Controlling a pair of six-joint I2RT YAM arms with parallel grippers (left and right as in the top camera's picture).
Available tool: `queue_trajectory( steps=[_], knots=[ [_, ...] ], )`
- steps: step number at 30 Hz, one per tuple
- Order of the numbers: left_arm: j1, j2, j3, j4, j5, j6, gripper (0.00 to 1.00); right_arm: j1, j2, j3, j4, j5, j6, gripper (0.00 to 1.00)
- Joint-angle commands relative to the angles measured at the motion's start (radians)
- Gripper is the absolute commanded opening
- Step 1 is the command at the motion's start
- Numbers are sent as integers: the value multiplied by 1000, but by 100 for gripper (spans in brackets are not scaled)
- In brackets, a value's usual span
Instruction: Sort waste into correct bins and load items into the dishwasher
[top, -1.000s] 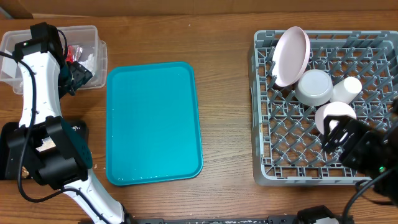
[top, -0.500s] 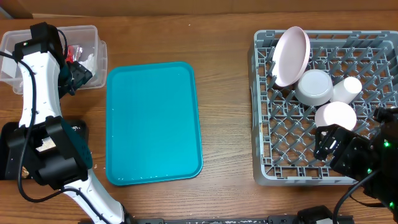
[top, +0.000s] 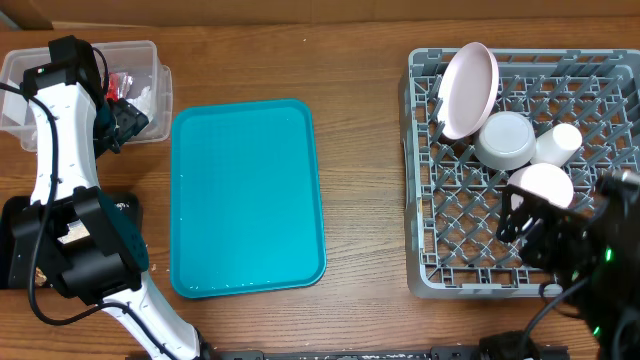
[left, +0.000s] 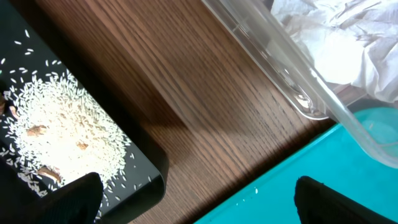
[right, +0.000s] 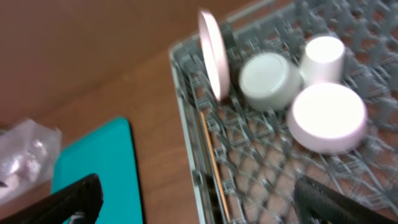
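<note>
From overhead you see the whole layout. The dish rack (top: 470, 240) sits on the right. Your right gripper (top: 525, 215) hangs over its near half, just beside the small white bowl (top: 541, 185). The plate (top: 468, 90) stands on edge at the rack's far-left corner, with the grey bowl (top: 505, 140) and the cup (top: 558, 143) next to it.

The right wrist view confirms what overhead blurs: the right gripper (right: 196, 186) has its fingers spread wide with nothing between them. It also shows a thin tan stick (right: 214, 168) lying along the rack's left side, which you cannot pick out from above.

Your left gripper (top: 125, 118) hovers at the clear tub (top: 20, 90), near the red wrapper (top: 122, 82) inside it. Overhead, the arm hides most of the black tray (top: 10, 240).

The left wrist view fills that in. The rice crumbs (left: 62, 130) lie heaped on the black tray, with a few small brown bits (left: 37, 129) among them. The crumpled napkin (left: 336, 43) sits inside the tub. The left gripper (left: 196, 180) is also wide apart and holding nothing.

Everything rests on a brown wood-grain table (top: 365, 150). The teal tray (top: 248, 195) lies flat between the tub and the rack.
</note>
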Motion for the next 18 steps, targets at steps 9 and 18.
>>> queue_trajectory(
  steps=[9,18],
  knots=[
    [2,0,-3,1,-6,-13,100,-7,-489,-800,737,-85,-81,100],
    [2,0,-3,1,-6,-13,100,-40,-605,-1107,1184,-117,-177,100]
  ],
)
